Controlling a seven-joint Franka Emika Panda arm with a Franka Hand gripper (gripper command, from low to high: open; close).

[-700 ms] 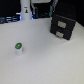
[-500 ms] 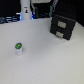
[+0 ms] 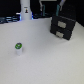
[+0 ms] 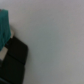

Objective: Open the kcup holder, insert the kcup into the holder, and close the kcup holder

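The kcup holder [image 3: 63,27] is a black box with two handle cutouts on its front. It stands shut on the white table at the exterior view's right, towards the back. The kcup [image 3: 18,47], a small white pod with a green top, stands upright on the table at the exterior view's left, far from the holder. A blurred black boxy shape [image 4: 14,62] fills one corner of the wrist view; it looks like the holder, but I cannot be sure. Gripper fingers show in both views.
A white upright part [image 3: 25,10], perhaps the arm's base, stands at the back left of the exterior view among dark clutter. A teal finger pad shows at the edge of the wrist view. The white table [image 3: 45,60] spreads between pod and holder.
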